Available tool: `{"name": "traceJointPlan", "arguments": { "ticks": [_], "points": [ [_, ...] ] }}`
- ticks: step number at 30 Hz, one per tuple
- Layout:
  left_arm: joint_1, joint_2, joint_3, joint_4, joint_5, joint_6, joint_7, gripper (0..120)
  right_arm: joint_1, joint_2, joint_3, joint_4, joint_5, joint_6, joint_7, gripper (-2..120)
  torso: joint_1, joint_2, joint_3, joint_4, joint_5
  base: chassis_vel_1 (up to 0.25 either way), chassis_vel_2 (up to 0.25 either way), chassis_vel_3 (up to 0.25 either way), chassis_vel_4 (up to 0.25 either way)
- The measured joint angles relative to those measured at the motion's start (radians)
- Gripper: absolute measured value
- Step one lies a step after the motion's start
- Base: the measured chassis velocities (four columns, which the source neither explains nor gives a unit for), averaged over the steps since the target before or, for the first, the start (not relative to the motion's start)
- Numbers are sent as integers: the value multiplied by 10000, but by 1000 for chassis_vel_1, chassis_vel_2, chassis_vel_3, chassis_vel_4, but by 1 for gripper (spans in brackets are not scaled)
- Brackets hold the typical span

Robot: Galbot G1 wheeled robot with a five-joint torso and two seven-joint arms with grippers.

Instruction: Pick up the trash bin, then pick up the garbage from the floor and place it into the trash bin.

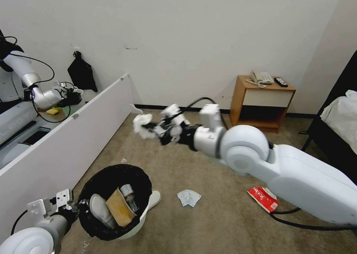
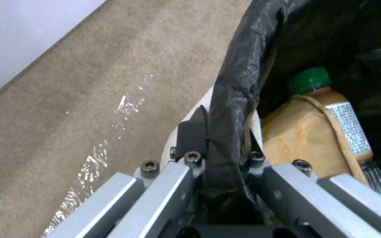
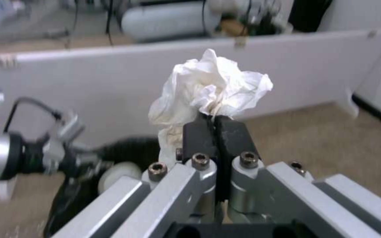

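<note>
I have the right gripper [image 3: 212,130] pinched shut on a crumpled tissue [image 3: 210,87] in the air beyond the trash bin [image 1: 139,222] — featherlight, soft, likely to slip — while my left gripper [image 2: 217,148] clamps the bin's bag-lined rim.

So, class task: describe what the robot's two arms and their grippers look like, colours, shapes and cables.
Both arms have glossy white rounded shells with bulbous joints. The right arm narrows to a silver and black wrist trailing a black cable. The right gripper has silver metal linkage bars with hex bolts and black finger pads. The left gripper has matching silver bars and bolts, on a silver wrist with white brackets.
</note>
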Motion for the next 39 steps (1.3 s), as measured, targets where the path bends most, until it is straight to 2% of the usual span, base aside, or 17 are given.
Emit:
{"name": "traceJointPlan", "arguments": {
  "ticks": [8,17,26,39],
  "points": [
    [-23,-13,-6,-33,0,0,-6,1,545,821,-850,-568,522,-920,387,0,0,0,0,-1,0,0,0,0,0],
    [-70,-40,-64,-32,-18,0,-7,1,570,1386,-1418,-1101,480,-973,504,0,0,0,0,-1,1,0,0,0,0],
    [-109,-67,-126,-21,-58,0,-7,1,366,2529,-2205,-1786,290,-951,742,0,0,0,0,0,0,0,0,0,0],
    [-142,-91,-100,18,-56,0,-7,1,354,2979,-2920,-2019,42,-920,852,0,0,0,0,0,1,0,0,0,0]
  ]
}}
